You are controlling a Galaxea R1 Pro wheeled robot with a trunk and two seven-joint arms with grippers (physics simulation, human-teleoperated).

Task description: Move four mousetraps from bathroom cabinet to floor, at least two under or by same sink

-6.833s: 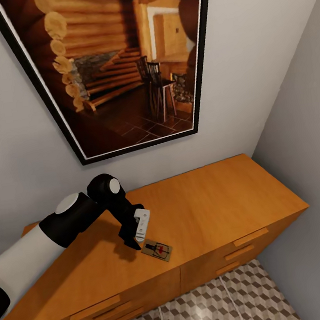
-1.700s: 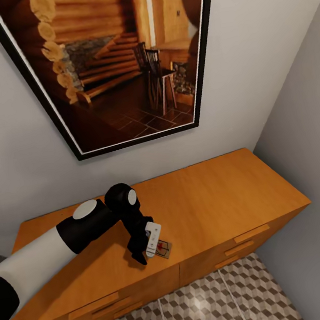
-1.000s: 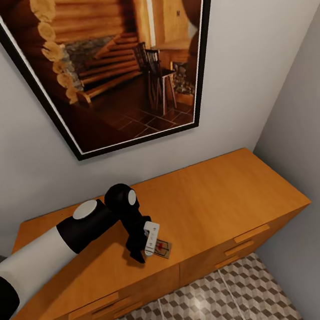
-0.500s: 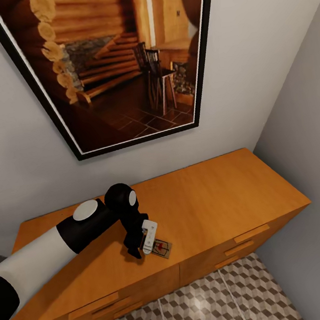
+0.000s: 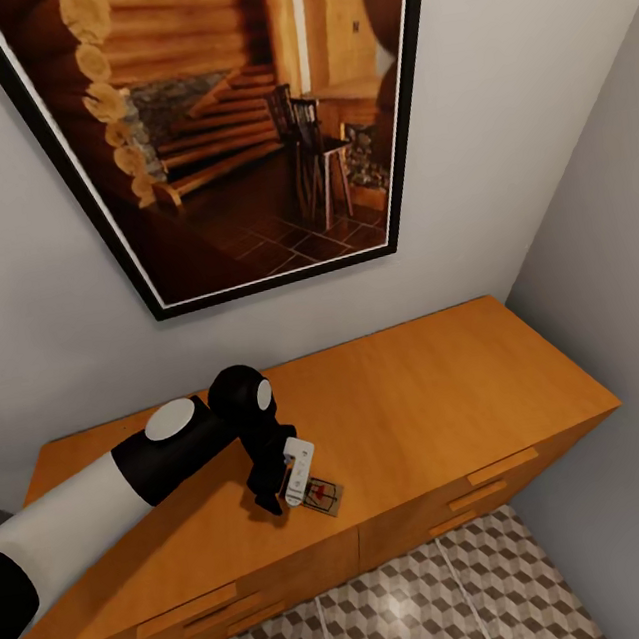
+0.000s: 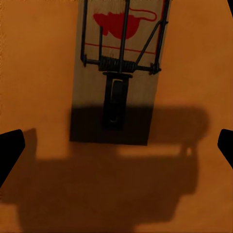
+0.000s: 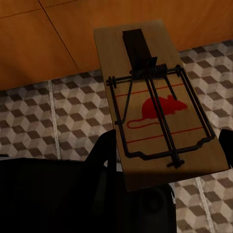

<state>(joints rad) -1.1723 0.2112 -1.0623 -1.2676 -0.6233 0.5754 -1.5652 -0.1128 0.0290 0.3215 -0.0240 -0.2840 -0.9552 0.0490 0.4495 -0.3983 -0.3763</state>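
One mousetrap [image 5: 324,497], a tan board with dark wire and a red mouse mark, lies on the flat top of the orange-brown cabinet [image 5: 430,396] near its front edge. My left gripper [image 5: 284,494] hangs open just above the trap's near end. In the left wrist view the mousetrap [image 6: 119,73] lies ahead of the left gripper [image 6: 116,150], with nothing between the two dark fingertips [image 6: 9,150]. My right gripper [image 7: 167,150] is shut on a second mousetrap [image 7: 155,97], held flat above the cube-patterned bathroom floor [image 7: 48,121] in front of the cabinet's drawers [image 7: 48,39].
A large black-framed picture [image 5: 233,119] of a log cabin hangs on the wall above the cabinet. A grey side wall [image 5: 612,321] closes off the right. The patterned floor [image 5: 398,612] runs along the foot of the drawers.
Since the oldest frame the head view has shifted and my left gripper has come to the trap on the cabinet top. Over the last second it eased slightly back; the trap has not moved.
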